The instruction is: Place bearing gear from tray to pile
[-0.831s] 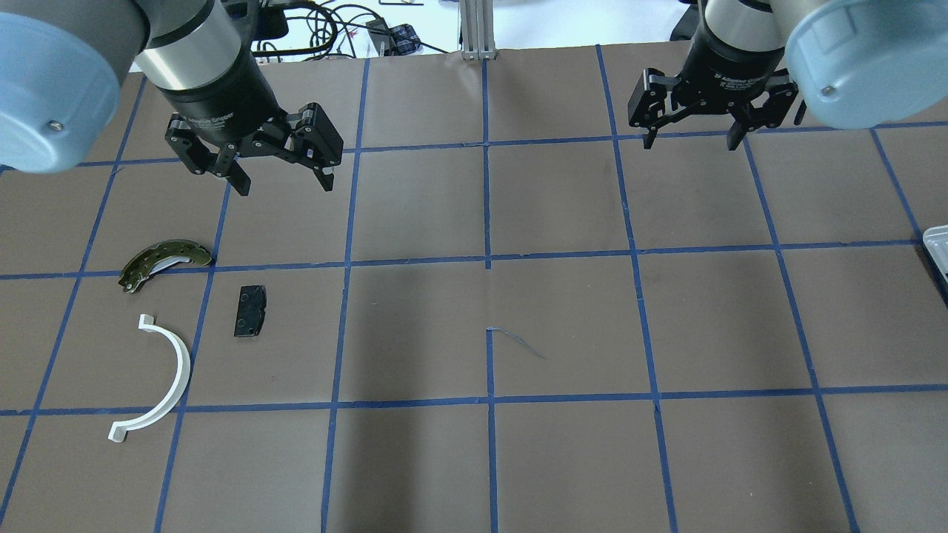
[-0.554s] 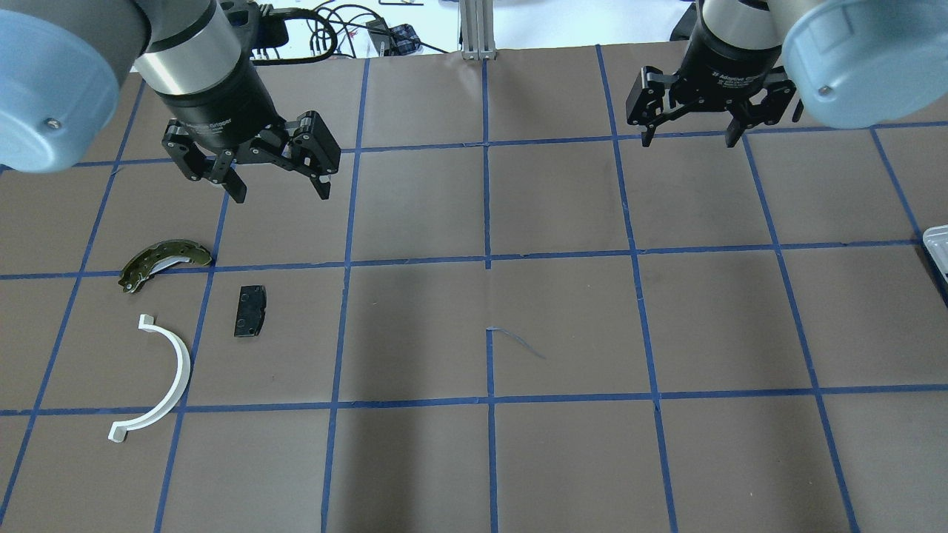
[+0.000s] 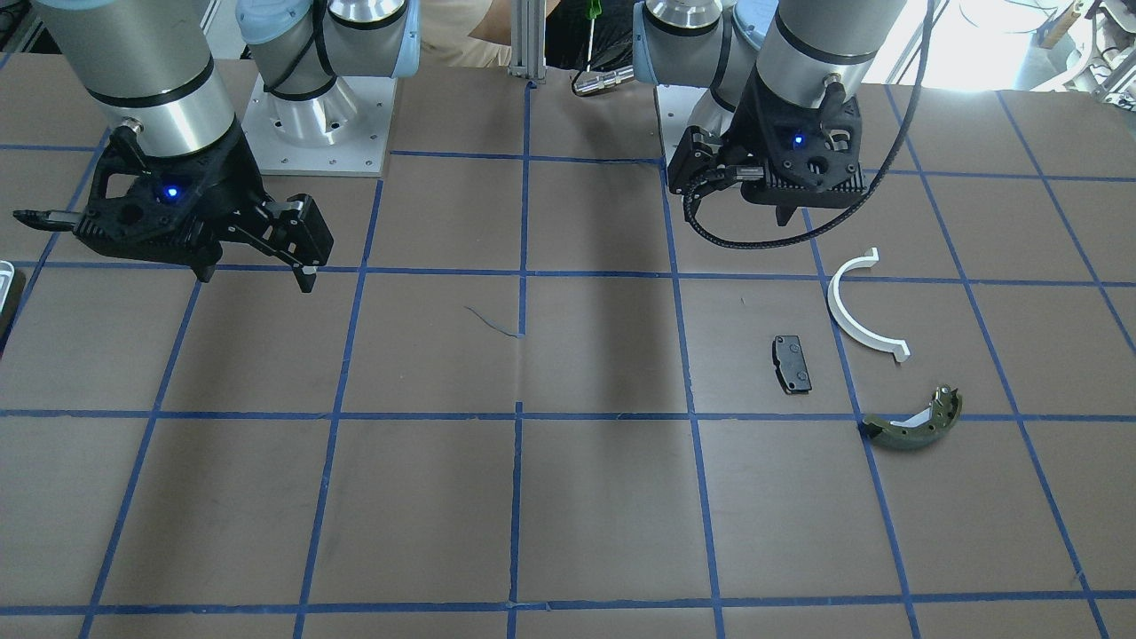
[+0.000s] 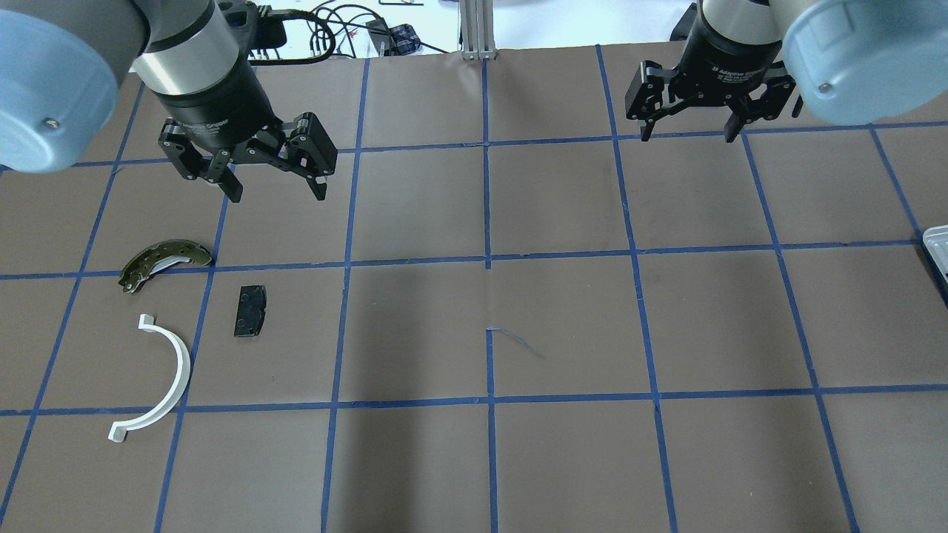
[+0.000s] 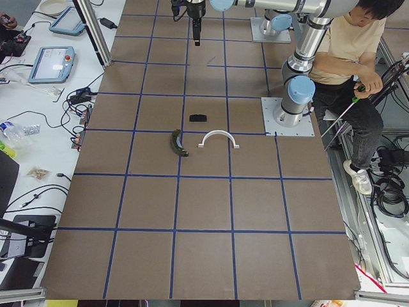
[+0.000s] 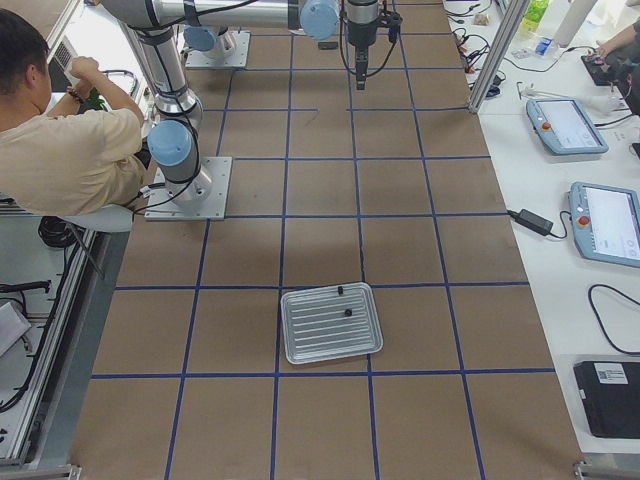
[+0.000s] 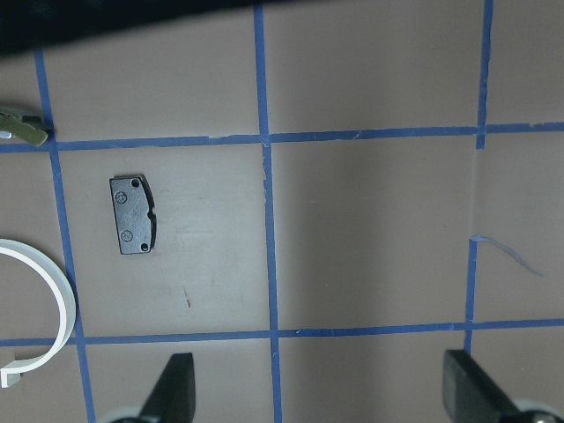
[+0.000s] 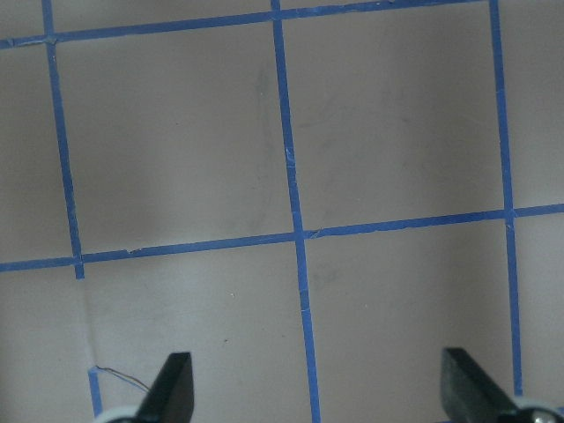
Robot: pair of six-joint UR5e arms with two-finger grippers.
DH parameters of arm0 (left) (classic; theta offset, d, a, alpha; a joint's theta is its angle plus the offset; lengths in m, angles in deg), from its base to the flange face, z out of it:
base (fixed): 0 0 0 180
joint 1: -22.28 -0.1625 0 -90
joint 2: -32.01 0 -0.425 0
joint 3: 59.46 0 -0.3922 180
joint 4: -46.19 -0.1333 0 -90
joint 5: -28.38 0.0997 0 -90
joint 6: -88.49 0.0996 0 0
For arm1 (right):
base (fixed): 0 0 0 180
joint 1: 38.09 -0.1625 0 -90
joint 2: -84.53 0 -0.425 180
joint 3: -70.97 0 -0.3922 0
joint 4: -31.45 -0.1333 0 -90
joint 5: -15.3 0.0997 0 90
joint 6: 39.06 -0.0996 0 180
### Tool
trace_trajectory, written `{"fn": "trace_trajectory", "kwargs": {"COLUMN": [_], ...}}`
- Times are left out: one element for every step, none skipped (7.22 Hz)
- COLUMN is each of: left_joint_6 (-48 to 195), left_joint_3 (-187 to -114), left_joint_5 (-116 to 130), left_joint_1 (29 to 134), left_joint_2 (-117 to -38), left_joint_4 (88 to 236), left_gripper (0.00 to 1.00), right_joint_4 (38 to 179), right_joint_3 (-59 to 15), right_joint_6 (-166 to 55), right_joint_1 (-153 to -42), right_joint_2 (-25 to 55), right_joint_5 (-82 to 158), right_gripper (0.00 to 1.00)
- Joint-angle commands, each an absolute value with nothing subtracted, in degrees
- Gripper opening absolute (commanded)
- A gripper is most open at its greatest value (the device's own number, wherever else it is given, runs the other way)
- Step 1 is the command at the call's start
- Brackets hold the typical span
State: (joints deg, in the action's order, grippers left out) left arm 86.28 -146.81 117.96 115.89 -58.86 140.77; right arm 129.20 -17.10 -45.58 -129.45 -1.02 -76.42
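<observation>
Nearest the robot on its left lies the pile, the white half-ring (image 4: 183, 366), then the black plate (image 4: 250, 312), then the olive brake shoe (image 4: 164, 260), all apart from one another on the bench (image 4: 563, 459); no gear shows among them. Well apart, at the bench's right end, sits the tray (image 6: 320, 335), with two tiny bearing gears (image 6: 347, 312) loose on its ribbed floor near its far edge. Farther out hang the left gripper (image 4: 278, 194) and the right gripper (image 4: 687, 135), both with jaws spread wide and nothing between them, neither over the tray. The likely trouble is the pick itself: a part so small could be pushed aside by one finger before the other meets it, or skate along the ribs; a descent too close to the raised rim might strike it and shift the whole tray. The long carry across the bench is another risk, since a weak pinch could drop the gear and let it roll off; a reach across might also crowd the left arm, and a careless release could land on the plate or shoe.
</observation>
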Motion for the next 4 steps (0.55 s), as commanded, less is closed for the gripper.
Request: {"fn": "trace_trajectory", "kwargs": {"left_joint_6": [86.29,86.21,86.12,86.12], "left_joint_3": [-146.91,-146.91,-146.91,-146.91], "left_joint_5": [117.94,118.02,118.02,118.02], "left_joint_1": [115.97,115.97,115.97,115.97], "left_joint_2": [-58.78,-58.78,-58.70,-58.61], "left_joint_4": [140.68,140.68,140.59,140.59], "left_gripper": [1.00,1.00,1.00,1.00], "right_joint_4": [129.36,129.36,129.36,129.36], "right_joint_3": [-17.19,-17.28,-17.19,-17.28], "right_joint_6": [-45.47,-45.56,-45.47,-45.56], "right_joint_1": [-129.41,-129.41,-129.41,-129.32], "right_joint_2": [-0.90,-0.90,-0.82,-0.64], "right_joint_5": [-76.55,-76.46,-76.37,-76.11], "right_gripper": [1.00,1.00,1.00,1.00]}}
